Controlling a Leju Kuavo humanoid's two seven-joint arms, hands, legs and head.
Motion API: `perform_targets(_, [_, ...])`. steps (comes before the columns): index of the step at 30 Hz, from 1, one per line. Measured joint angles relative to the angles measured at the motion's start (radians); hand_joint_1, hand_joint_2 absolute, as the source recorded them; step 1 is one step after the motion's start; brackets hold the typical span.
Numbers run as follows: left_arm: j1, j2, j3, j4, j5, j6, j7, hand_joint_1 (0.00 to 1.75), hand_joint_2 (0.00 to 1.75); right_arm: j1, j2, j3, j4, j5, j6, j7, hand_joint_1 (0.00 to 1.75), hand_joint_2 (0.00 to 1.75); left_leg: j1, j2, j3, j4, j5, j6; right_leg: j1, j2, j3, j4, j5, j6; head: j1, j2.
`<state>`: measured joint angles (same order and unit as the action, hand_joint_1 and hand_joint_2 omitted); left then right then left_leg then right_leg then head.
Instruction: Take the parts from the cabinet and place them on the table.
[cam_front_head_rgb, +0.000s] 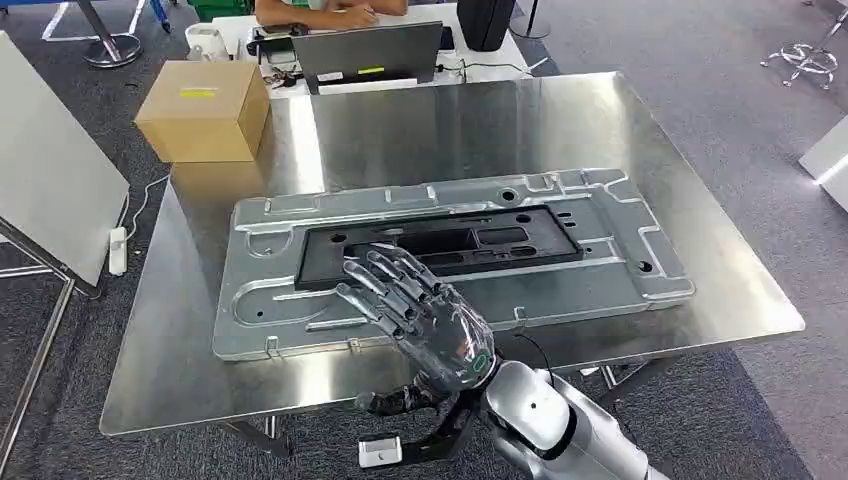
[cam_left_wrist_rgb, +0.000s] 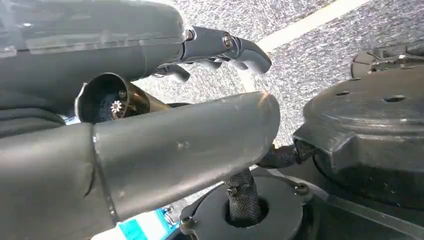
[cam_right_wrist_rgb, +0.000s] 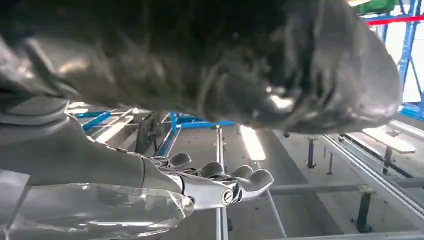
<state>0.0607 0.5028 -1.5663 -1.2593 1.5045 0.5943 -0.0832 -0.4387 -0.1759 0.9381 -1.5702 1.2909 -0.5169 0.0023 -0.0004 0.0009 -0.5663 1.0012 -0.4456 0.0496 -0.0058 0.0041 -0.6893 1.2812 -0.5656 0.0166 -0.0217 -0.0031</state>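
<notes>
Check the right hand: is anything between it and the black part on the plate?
Nothing visible. The right hand is above the near end of the black part, which lies on the metal plate, fingers spread.

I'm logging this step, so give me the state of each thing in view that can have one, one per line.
Metal panel: lying flat on the table.
Black frame: lying flat on the metal panel.
Right robot hand: fingers spread, holding nothing, over the near edge of the panel.
Left robot hand: fingers open, holding nothing.
Cardboard box: closed, at the table's far left corner.
Laptop: open.
</notes>
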Motion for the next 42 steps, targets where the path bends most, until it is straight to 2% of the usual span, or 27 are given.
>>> perform_targets(2, [0.0,0.0,0.0,-0.008,0.0,0.01,0.0,0.0,0.0,0.019,-0.016,0.0,-0.021,-0.019,-0.011,-0.009,0.0,0.0,0.0,-0.001,-0.008,0.012,-0.001,-0.003,-0.002,-0.002,0.112,-0.179,0.072,-0.004,0.0,0.0])
perform_targets(3, [0.001,0.0,0.0,-0.012,0.0,0.014,0.0,0.0,0.0,0.029,-0.023,0.0,-0.027,-0.032,-0.013,-0.016,0.0,0.0,0.001,-0.001,-0.012,0.017,-0.001,-0.005,-0.001,-0.004,0.147,-0.252,0.06,-0.008,0.0,0.0])
perform_targets(7, [0.01,0.001,0.0,-0.042,0.002,0.054,-0.015,0.0,0.0,0.133,-0.067,-0.019,-0.037,-0.122,-0.027,-0.078,0.0,0.0,0.002,-0.005,-0.013,0.014,0.011,-0.031,0.012,-0.004,0.144,-0.253,0.076,-0.024,0.0,0.0])
perform_targets(8, [0.015,0.003,-0.001,-0.055,0.002,0.069,-0.022,0.0,0.0,0.172,-0.077,-0.027,-0.037,-0.138,-0.033,-0.093,0.0,0.0,-0.004,-0.008,-0.016,0.016,0.01,-0.038,0.001,-0.005,0.143,-0.265,0.085,-0.034,0.001,0.0])
perform_targets(9, [0.021,0.006,-0.001,-0.065,0.003,0.078,-0.025,0.0,0.0,0.208,-0.087,-0.032,-0.035,-0.141,-0.042,-0.104,0.0,0.0,0.002,-0.008,-0.02,0.031,-0.015,-0.043,0.0,-0.011,0.141,-0.269,0.092,-0.041,0.0,0.0])
perform_targets(10, [0.024,0.007,-0.001,-0.075,0.003,0.082,-0.027,0.0,0.0,0.235,-0.092,-0.035,-0.033,-0.142,-0.049,-0.112,0.0,0.0,0.003,-0.006,-0.038,0.078,-0.069,-0.047,-0.001,-0.012,0.131,-0.269,0.099,-0.051,0.0,0.0])
perform_targets(12, [0.024,0.007,-0.001,-0.084,0.003,0.086,-0.029,0.0,0.0,0.266,-0.1,-0.037,-0.029,-0.142,-0.054,-0.116,0.0,0.0,0.01,-0.006,-0.089,0.229,-0.168,-0.058,0.0,-0.011,0.108,-0.265,0.112,-0.054,0.0,0.0])
perform_targets(13, [0.024,0.008,-0.001,-0.086,0.003,0.086,-0.031,0.0,0.0,0.277,-0.103,-0.039,-0.028,-0.142,-0.053,-0.117,0.0,0.0,0.012,-0.006,-0.105,0.29,-0.196,-0.062,0.0,-0.012,0.097,-0.262,0.119,-0.053,-0.001,0.0])
perform_targets(14, [0.024,0.009,-0.001,-0.089,0.003,0.086,-0.033,0.0,0.0,0.287,-0.105,-0.04,-0.027,-0.147,-0.05,-0.117,0.0,0.0,0.013,-0.006,-0.104,0.315,-0.199,-0.065,-0.001,-0.012,0.085,-0.258,0.124,-0.051,0.0,0.0])
perform_targets(15, [0.024,0.01,-0.001,-0.094,0.004,0.087,-0.035,0.0,0.0,0.301,-0.108,-0.047,-0.025,-0.165,-0.034,-0.119,0.0,0.0,0.015,-0.005,-0.08,0.294,-0.179,-0.067,-0.002,-0.012,0.073,-0.253,0.13,-0.047,0.0,0.0])
perform_targets(17, [0.026,0.016,-0.001,-0.105,0.005,0.095,-0.042,0.0,0.0,0.351,-0.109,-0.066,-0.018,-0.19,-0.021,-0.119,0.0,0.0,0.019,-0.005,0.028,0.139,-0.104,-0.069,-0.004,-0.013,0.056,-0.244,0.138,-0.038,-0.001,0.0])
perform_targets(18, [0.027,0.021,-0.001,-0.115,0.006,0.1,-0.045,0.0,0.0,0.381,-0.111,-0.077,-0.008,-0.21,-0.024,-0.112,0.0,0.0,0.021,-0.006,0.093,0.043,-0.09,-0.069,-0.005,-0.014,0.05,-0.238,0.142,-0.033,-0.001,0.0])
perform_targets(19, [0.028,0.023,-0.001,-0.123,0.007,0.102,-0.046,0.0,0.0,0.407,-0.113,-0.084,0.005,-0.232,-0.032,-0.104,0.0,0.0,0.015,-0.009,0.121,-0.006,-0.115,-0.066,-0.003,-0.015,0.043,-0.234,0.147,-0.026,-0.001,0.0])
perform_targets(20, [0.035,0.027,-0.001,-0.131,0.007,0.102,-0.05,0.0,0.0,0.429,-0.118,-0.085,0.029,-0.261,-0.047,-0.091,0.0,0.0,0.009,-0.014,0.108,0.01,-0.094,-0.055,-0.003,-0.015,0.048,-0.237,0.152,-0.019,0.0,0.0])
perform_targets(23, [0.041,0.044,-0.001,-0.154,0.008,0.102,-0.055,0.0,0.0,0.487,-0.131,-0.081,0.113,-0.351,-0.119,-0.023,0.0,0.0,0.009,-0.012,0.097,-0.001,-0.085,-0.036,-0.002,-0.014,0.048,-0.244,0.176,0.004,0.0,0.0])
perform_targets(24, [0.043,0.047,-0.002,-0.163,0.009,0.102,-0.056,0.0,0.0,0.502,-0.139,-0.068,0.16,-0.399,-0.146,0.004,0.0,0.0,0.014,-0.004,0.089,-0.007,-0.071,-0.026,-0.009,-0.009,0.043,-0.234,0.162,0.007,-0.001,0.0])
perform_targets(26, [0.046,0.056,-0.001,-0.174,0.009,0.102,-0.056,0.0,0.0,0.521,-0.138,-0.046,0.242,-0.491,-0.164,0.023,0.0,0.0,0.012,-0.002,0.062,-0.006,-0.052,-0.009,-0.01,-0.006,0.011,-0.147,0.039,0.009,0.0,0.0])
perform_targets(28, [0.05,0.061,-0.001,-0.18,0.009,0.102,-0.056,0.0,0.0,0.54,-0.127,-0.046,0.35,-0.562,-0.172,-0.015,0.0,0.0,0.008,0.003,0.035,-0.006,-0.032,-0.006,-0.009,-0.005,-0.016,-0.009,-0.057,0.013,0.0,0.0])
perform_targets(29, [0.053,0.064,0.0,-0.182,0.009,0.102,-0.056,0.0,0.0,0.552,-0.112,-0.052,0.409,-0.599,-0.173,-0.027,0.0,0.0,0.006,0.003,0.02,-0.004,-0.023,-0.006,-0.009,-0.006,-0.013,0.036,-0.062,0.014,0.001,0.0])
perform_targets(31, [0.064,0.066,0.003,-0.183,0.009,0.102,-0.056,0.0,0.0,0.568,-0.078,-0.072,0.563,-0.699,-0.169,-0.076,0.0,0.0,0.002,0.002,-0.004,0.001,-0.004,-0.008,-0.008,-0.005,0.042,0.008,0.003,0.009,0.001,0.0])
perform_targets(33, [0.074,0.068,0.01,-0.184,0.009,0.102,-0.068,0.0,0.0,0.537,-0.034,-0.113,0.737,-0.829,-0.137,-0.16,0.0,0.0,-0.001,0.003,-0.026,0.005,0.012,-0.013,-0.003,-0.006,0.158,-0.141,0.049,-0.007,0.0,0.0])
perform_targets(35, [0.072,0.081,0.011,-0.185,0.009,0.102,-0.103,0.0,0.0,0.513,0.023,-0.226,0.977,-0.997,-0.028,-0.223,0.0,0.0,-0.008,0.005,-0.037,0.014,0.024,-0.021,0.004,-0.007,0.255,-0.291,0.008,-0.02,0.0,0.0])
perform_targets(36, [0.071,0.088,0.011,-0.189,0.009,0.102,-0.108,0.0,0.0,0.503,0.036,-0.264,1.05,-1.03,0.009,-0.216,0.0,0.0,-0.006,0.007,-0.039,0.012,0.032,-0.027,0.008,-0.007,0.245,-0.291,0.008,-0.02,0.0,0.0])
perform_targets(38, [0.07,0.108,0.01,-0.197,0.009,0.102,-0.111,0.0,0.0,0.482,0.059,-0.315,1.172,-1.097,0.131,-0.134,0.0,0.0,0.001,0.008,-0.04,0.009,0.047,-0.04,0.015,-0.006,0.239,-0.293,0.019,-0.033,0.001,0.0])
perform_targets(39, [0.069,0.119,0.008,-0.205,0.008,0.102,-0.105,0.0,0.0,0.48,0.07,-0.345,1.218,-1.13,0.199,-0.078,0.0,0.0,-0.002,0.006,-0.044,0.012,0.051,-0.046,0.004,-0.01,0.232,-0.305,0.038,-0.042,0.002,0.0])
perform_targets(41, [0.065,0.132,0.005,-0.209,0.003,0.097,-0.084,0.0,0.0,0.469,0.082,-0.426,1.282,-1.222,0.352,0.116,0.0,0.0,0.005,0.002,-0.071,0.082,-0.064,-0.058,0.002,-0.018,0.207,-0.306,0.06,-0.055,0.0,0.0])
perform_targets(42, [0.062,0.135,0.005,-0.209,-0.003,0.094,-0.073,0.0,0.0,0.469,0.087,-0.458,1.307,-1.253,0.38,0.164,0.0,0.0,0.008,0.003,-0.082,0.145,-0.126,-0.063,0.002,-0.02,0.194,-0.305,0.07,-0.056,0.0,0.0])
